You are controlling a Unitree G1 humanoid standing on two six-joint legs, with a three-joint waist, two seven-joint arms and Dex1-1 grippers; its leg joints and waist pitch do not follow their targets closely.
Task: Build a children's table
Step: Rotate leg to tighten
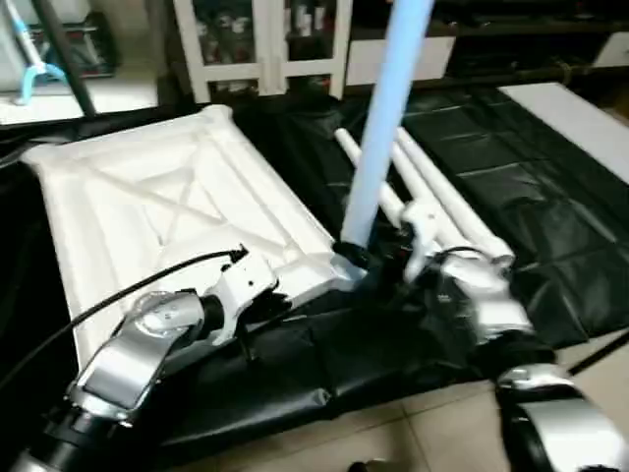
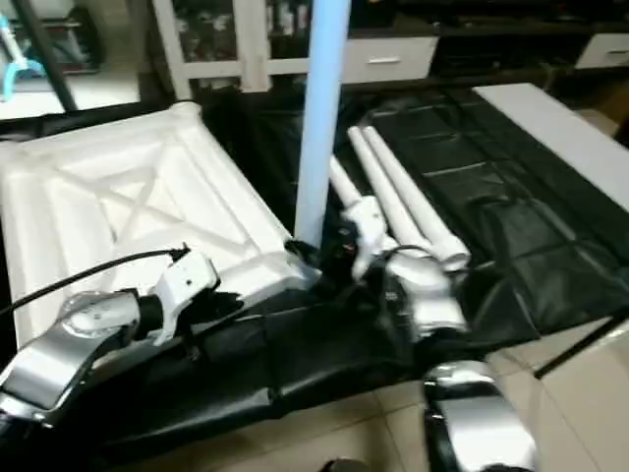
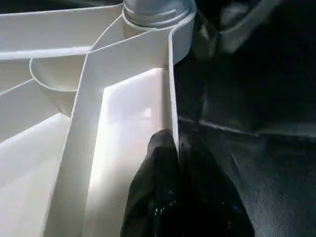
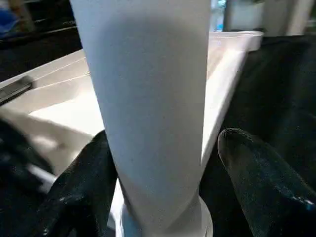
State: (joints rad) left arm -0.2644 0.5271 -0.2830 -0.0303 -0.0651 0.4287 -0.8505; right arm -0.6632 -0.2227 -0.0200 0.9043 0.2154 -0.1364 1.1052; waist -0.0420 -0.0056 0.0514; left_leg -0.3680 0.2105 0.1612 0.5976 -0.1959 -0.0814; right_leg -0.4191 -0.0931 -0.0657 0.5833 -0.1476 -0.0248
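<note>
tabletop: white tabletop (image 1: 167,206) lies underside up, X ribs showing, on my left half of the black sheet (image 1: 511,177).
upright leg: one white leg (image 1: 383,118) stands upright in the tabletop's near right corner socket (image 3: 153,19).
spare legs: the other legs (image 1: 432,192) lie side by side on the sheet, just right of the upright leg.
left tool: my left tool (image 3: 177,192) has its fingers together, pinched on the thin rim wall of the tabletop near that corner socket.
right tool: my right tool (image 4: 163,182) is at the foot of the upright leg, fingers apart, one each side. The left finger (image 4: 84,187) looks to be against the leg; the other finger (image 4: 256,173) stands off it with a gap.
surface: black sheet spread over a table; pale floor tiles (image 1: 393,433) below its near edge.
room: white cabinet (image 1: 265,39) with glass doors at the back, a low white board (image 1: 580,118) far right.
</note>
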